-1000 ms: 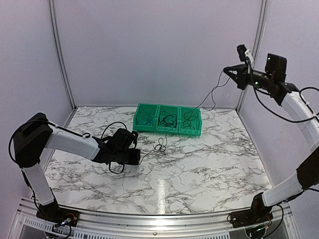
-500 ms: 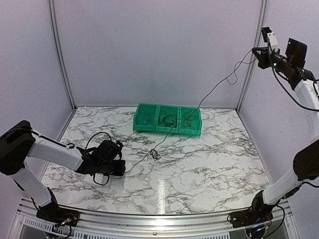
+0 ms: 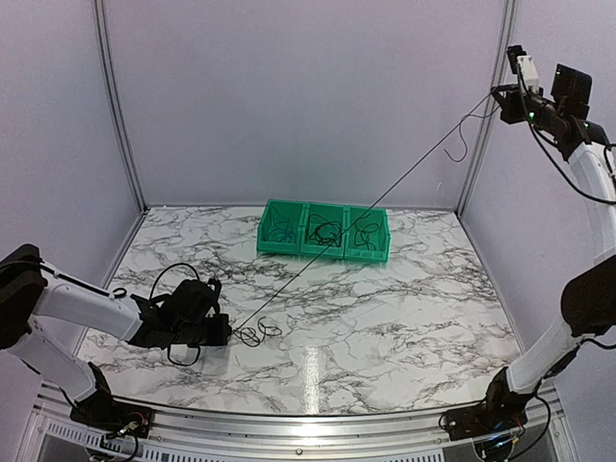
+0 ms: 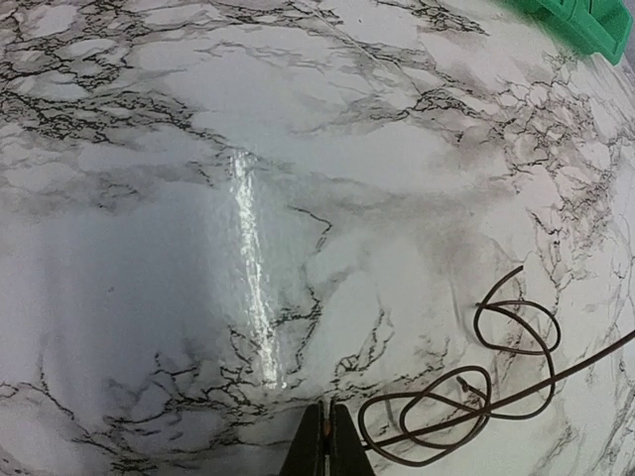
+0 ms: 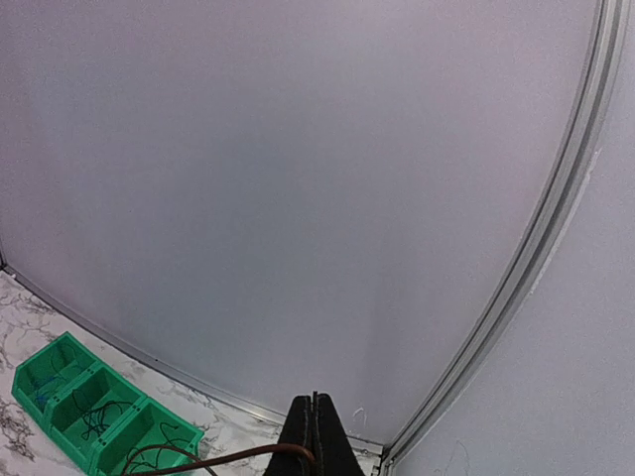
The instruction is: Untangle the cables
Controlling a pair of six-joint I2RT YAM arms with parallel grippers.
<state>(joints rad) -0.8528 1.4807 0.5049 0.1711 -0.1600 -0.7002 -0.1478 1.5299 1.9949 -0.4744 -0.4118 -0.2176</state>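
Note:
One thin dark cable [image 3: 366, 214] runs taut in a straight line from my left gripper [image 3: 223, 330], low over the table at the front left, up to my right gripper [image 3: 496, 93], high at the back right. Both grippers are shut on it. Its slack lies in a few small loops [image 3: 255, 333] on the marble beside the left gripper, also in the left wrist view [image 4: 466, 407] right of the closed fingertips [image 4: 325, 421]. In the right wrist view the cable [image 5: 228, 458] leaves the closed gripper [image 5: 315, 407] to the left. A short loose end [image 3: 462, 144] hangs below the right gripper.
A green three-compartment bin [image 3: 323, 252] stands at the back middle of the table, with thin cables in each compartment; the left one holds a blue wire [image 3: 281, 232]. It shows in the right wrist view [image 5: 60, 382] and at the left wrist view's corner [image 4: 585, 20]. Walls enclose the back and sides.
My right gripper rose and moved right; my left gripper drew back toward the front left. The cable between them went from slack to taut, and its loops slid toward the left gripper.

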